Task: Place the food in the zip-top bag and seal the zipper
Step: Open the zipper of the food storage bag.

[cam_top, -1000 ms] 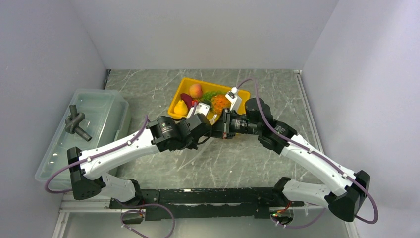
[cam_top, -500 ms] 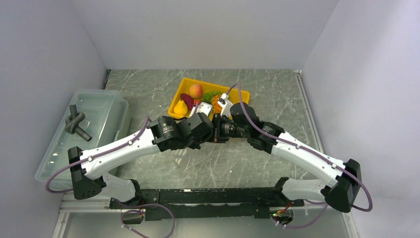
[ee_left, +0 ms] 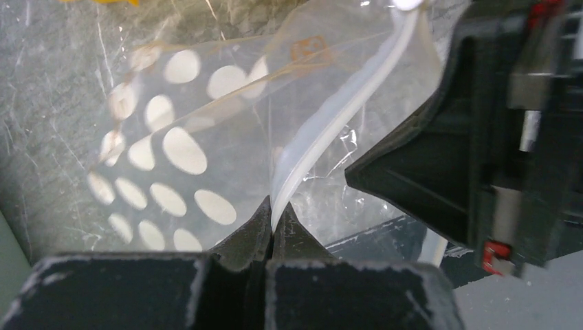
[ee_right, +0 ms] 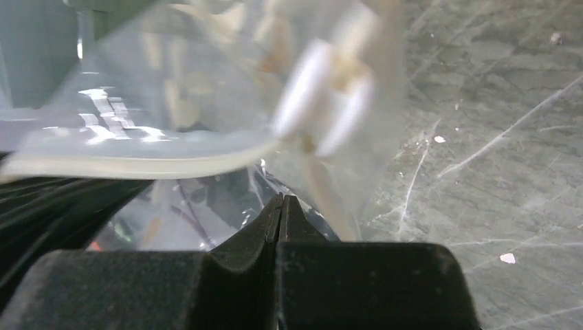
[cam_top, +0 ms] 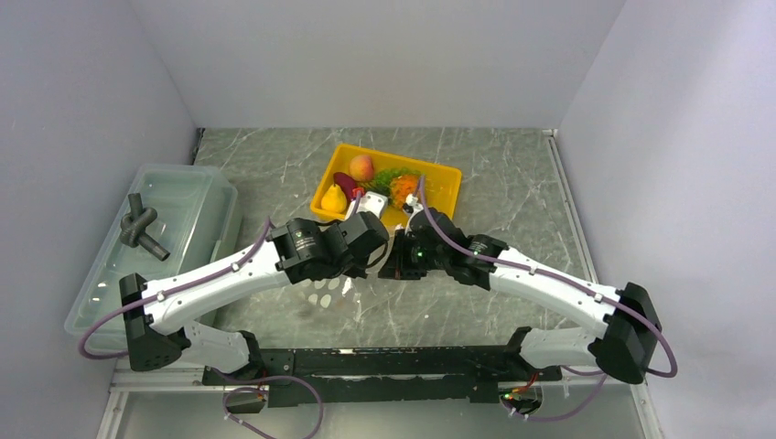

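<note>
The zip-top bag (ee_left: 165,155), clear with white dots, hangs from my left gripper; its dotted part shows under the left arm (cam_top: 325,294). My left gripper (ee_left: 273,214) is shut on the zipper (ee_left: 330,124), the whitish strip along the bag's mouth. The right gripper (ee_right: 280,203) is shut and empty beside the bag. The food lies in the yellow tray (cam_top: 446,176): a peach-coloured fruit (cam_top: 361,167), an orange pineapple (cam_top: 403,188), a dark red piece (cam_top: 345,181) and a green bunch (cam_top: 388,176).
A translucent lidded bin (cam_top: 174,265) stands at the left with a black knotted part (cam_top: 142,229) on its lid. A yellow pear-shaped piece (cam_top: 333,198) also lies in the tray. White walls close in the marbled table (cam_top: 512,201) at the back and sides.
Both grippers are still shut, the right one lower and the left one hardly moved. The right arm has swung left and lower.
</note>
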